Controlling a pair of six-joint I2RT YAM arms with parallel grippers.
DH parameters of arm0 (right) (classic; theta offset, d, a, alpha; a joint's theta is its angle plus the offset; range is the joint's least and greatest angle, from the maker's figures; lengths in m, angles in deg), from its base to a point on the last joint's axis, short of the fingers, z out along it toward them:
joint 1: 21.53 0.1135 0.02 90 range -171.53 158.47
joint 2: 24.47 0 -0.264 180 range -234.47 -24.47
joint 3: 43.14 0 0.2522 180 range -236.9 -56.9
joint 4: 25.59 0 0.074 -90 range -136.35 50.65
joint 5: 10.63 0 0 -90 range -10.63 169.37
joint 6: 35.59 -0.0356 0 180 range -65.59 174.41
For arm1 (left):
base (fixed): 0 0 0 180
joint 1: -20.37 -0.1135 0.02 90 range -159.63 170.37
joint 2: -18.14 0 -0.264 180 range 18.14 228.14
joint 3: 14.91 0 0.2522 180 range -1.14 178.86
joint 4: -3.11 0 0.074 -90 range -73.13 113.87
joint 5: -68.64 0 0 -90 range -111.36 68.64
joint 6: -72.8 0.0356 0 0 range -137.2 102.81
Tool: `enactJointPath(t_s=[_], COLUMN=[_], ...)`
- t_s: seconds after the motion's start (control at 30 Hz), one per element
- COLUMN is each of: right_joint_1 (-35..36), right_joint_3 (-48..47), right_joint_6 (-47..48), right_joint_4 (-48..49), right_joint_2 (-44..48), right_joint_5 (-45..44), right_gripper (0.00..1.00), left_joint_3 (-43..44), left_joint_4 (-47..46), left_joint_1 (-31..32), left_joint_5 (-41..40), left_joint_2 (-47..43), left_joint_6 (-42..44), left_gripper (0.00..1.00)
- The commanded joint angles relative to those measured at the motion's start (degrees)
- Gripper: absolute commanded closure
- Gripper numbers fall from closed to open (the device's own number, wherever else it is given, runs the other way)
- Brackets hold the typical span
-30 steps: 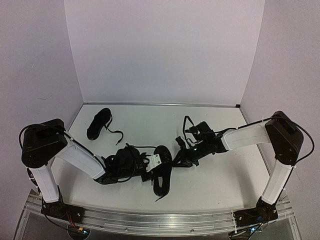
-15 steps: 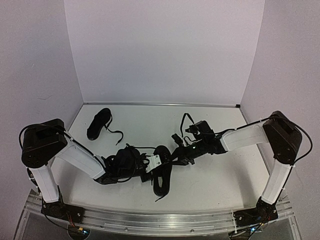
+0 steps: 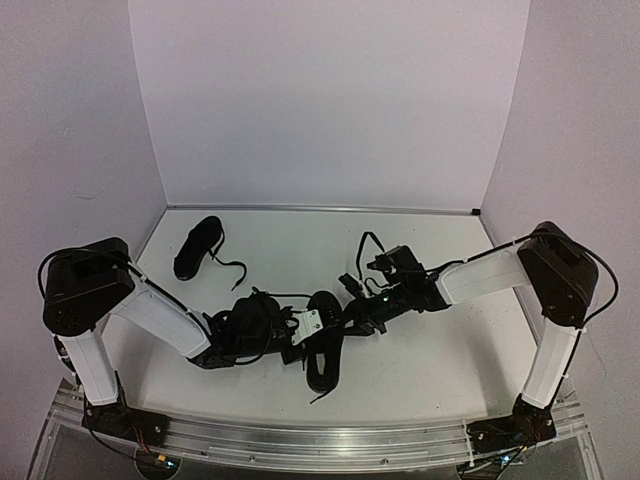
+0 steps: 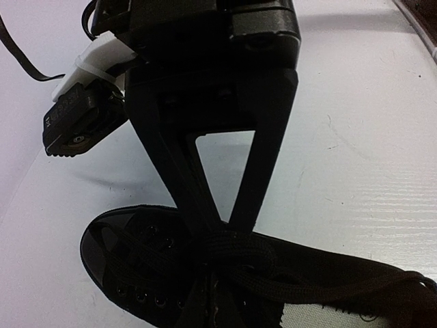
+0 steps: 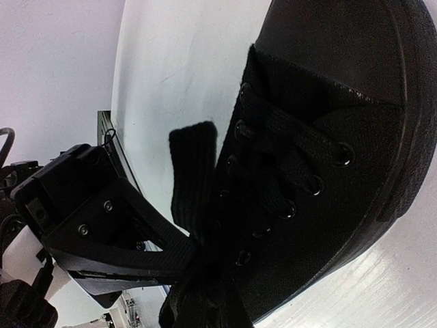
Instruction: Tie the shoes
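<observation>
The right arm is reaching further left than a second ago, so the right gripper (image 3: 352,318) is now crowding against the toe end of the near shoe (image 3: 325,352). The left arm and both shoes are lying where they were.

The near shoe is sitting on the white table (image 3: 430,360) near the front edge, between the two grippers. The far shoe (image 3: 198,247) is lying well apart at the back left, its lace end trailing loose.

The left gripper (image 4: 213,236) is pinching closed on the lace (image 4: 254,256) over the near shoe's tongue, its two flat black fingers (image 4: 171,157) tapering together into a narrow V. I cannot tell how the right gripper's fingers are standing, because its own camera is filled by the shoe.

Up close, the near shoe (image 5: 355,225) is showing matte woven canvas, a smooth rounded toe cap (image 5: 341,48) and small ringed eyelets (image 5: 343,154). The lace (image 5: 192,171) is flat and ribbed, one loop of it standing up beside the left gripper (image 5: 193,251). The table's painted surface (image 4: 355,137) is showing faint scratches.
</observation>
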Motion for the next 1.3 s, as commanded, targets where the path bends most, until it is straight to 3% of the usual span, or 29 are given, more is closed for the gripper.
enactJointPath(t_s=[0.0,0.9,1.1,1.27], right_joint_1=[0.5,0.5,0.5,0.5], right_joint_3=[-0.3,0.6,0.9,1.4], right_joint_6=[-0.7,-4.0,-4.6,-4.6], right_joint_4=[2.8,7.3,8.5,8.5], right_joint_2=[-0.3,-3.6,-3.2,-2.1], right_joint_5=[1.8,4.1,4.5,3.8], right_gripper=[0.92,0.86,1.0,1.0], left_joint_3=[-0.2,-0.3,-0.4,-0.5], left_joint_4=[0.2,-1.4,-1.3,-0.5], left_joint_1=[-0.1,-0.1,-0.1,-0.1], left_joint_5=[-0.1,-0.1,-0.3,-1.0], left_joint_2=[-1.1,-0.3,-0.3,-1.1], left_joint_6=[0.7,0.2,0.2,0.4], left_gripper=[1.0,1.0,1.0,1.0])
